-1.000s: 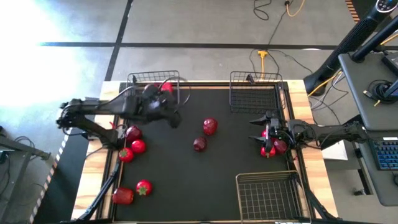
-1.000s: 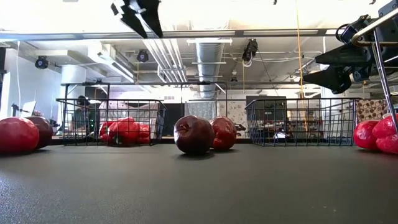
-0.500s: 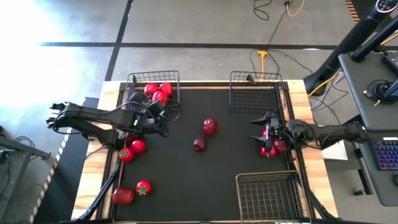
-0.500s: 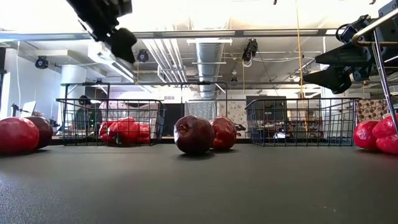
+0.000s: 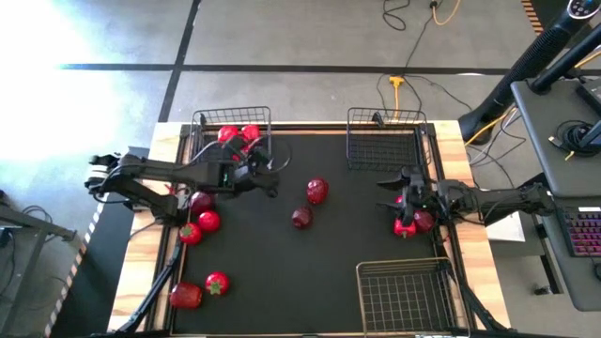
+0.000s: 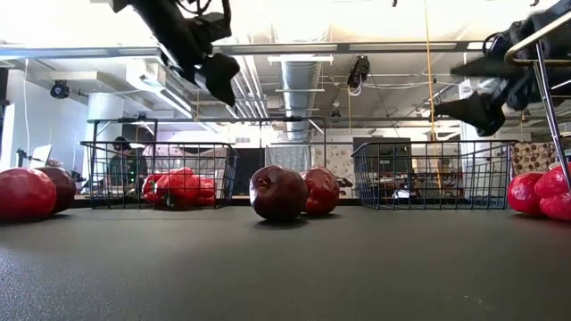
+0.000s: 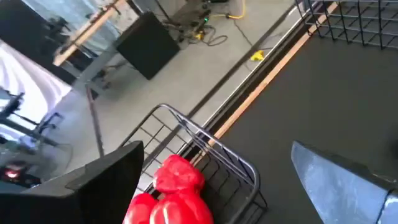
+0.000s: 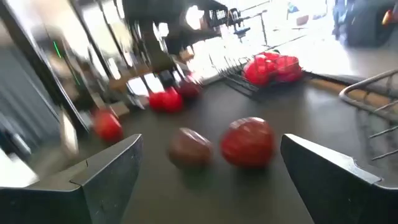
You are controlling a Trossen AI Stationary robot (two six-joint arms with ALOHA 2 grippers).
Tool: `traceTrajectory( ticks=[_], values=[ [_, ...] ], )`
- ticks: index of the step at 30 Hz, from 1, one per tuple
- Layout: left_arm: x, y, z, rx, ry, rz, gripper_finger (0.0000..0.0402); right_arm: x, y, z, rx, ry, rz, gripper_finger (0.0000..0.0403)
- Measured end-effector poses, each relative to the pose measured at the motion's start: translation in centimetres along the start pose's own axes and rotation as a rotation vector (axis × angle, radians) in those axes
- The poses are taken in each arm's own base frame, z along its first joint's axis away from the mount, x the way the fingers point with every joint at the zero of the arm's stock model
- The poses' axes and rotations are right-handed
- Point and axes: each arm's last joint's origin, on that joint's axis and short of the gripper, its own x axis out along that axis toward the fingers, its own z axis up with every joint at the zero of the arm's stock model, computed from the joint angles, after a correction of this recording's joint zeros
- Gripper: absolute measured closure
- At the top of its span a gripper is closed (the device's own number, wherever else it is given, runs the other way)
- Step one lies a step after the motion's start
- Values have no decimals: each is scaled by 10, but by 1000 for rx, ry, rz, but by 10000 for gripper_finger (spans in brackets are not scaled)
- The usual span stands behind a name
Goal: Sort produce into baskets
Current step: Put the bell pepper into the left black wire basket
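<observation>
- Over the mat, just beside the far-left basket [image 5: 232, 131], the left gripper [image 5: 266, 184] hangs wide open and holds nothing.
- By my reading, it is between picks; next it needs to choose a loose piece, perhaps the maroon fruit [image 5: 301, 218], drop over it and close.
- At the right edge, the right gripper [image 5: 387, 196] waits, fingers spread and empty, beside a red cluster [image 5: 410, 222].
- Baskets: three; only the far-left one holds peppers [image 7: 171, 196]; the far-right basket [image 5: 385, 139] and near basket [image 5: 406, 295] hold none.
- Loose produce: two mid-table, five at the left, and a right cluster too bunched to count.
</observation>
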Motion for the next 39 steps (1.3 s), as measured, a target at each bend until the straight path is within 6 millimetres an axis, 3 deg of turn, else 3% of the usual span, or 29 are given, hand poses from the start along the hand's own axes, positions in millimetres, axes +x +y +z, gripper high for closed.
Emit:
traceTrajectory(
  ticks=[3,7,13,17,21,25,29,32,35,39],
  values=[
    [5,4,0,-8,15,-52,11,-1,4,9,126,-88,51,30],
    [5,1,-6,-4,-11,-156,11,-4,13,26,102,-236,227,30],
    [0,3,-36,-81,-139,-406,11,-11,26,51,-27,-524,368,30],
    [-7,7,-59,-162,-263,-545,11,-4,30,51,-62,-532,406,30],
    [-12,8,-79,-201,-401,-722,11,25,34,45,-48,-358,323,30],
    [-14,7,-91,-217,-452,-774,11,57,42,51,39,-185,237,30],
    [-17,2,-100,-195,-441,-799,11,86,52,62,125,171,36,30],
    [-19,-3,-103,-178,-437,-821,11,91,56,75,208,483,-242,30],
    [-20,-7,-106,-159,-424,-834,11,82,59,82,351,785,-559,30],
    [-19,-13,-109,-148,-410,-840,11,77,73,100,419,988,-795,30]
  ],
)
